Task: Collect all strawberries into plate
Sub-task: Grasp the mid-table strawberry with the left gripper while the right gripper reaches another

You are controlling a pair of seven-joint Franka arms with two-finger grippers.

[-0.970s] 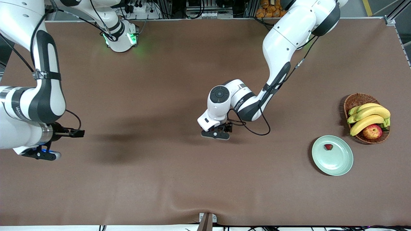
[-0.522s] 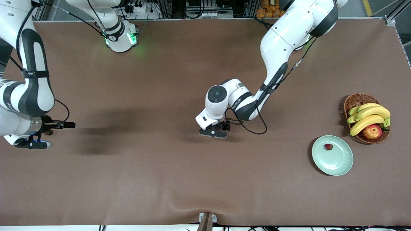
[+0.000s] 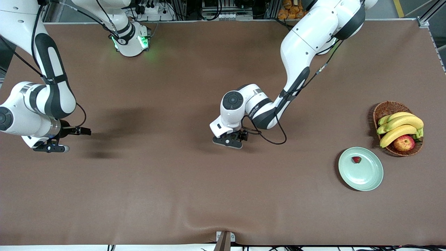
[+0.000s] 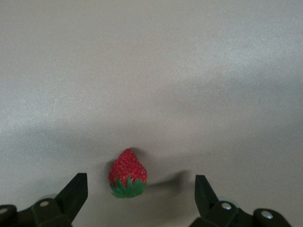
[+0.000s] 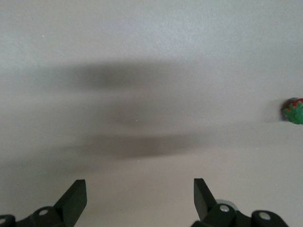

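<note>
One strawberry [image 3: 356,159] is plated [image 3: 373,181]; another [image 4: 127,174] is straddled by wide left claw [image 4: 141,193] (right claw [image 5: 140,195] wide, empty).

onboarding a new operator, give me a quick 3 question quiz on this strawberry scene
1. True or false: the left gripper is open with a strawberry on the table between its fingers.
2. How many strawberries lie on the mint-green plate?
A) none B) one C) three
3. Fill in: the wicker basket holds bananas and an ____.

Key: 1 true. 2 B, one strawberry on the plate. 3 apple.
</note>
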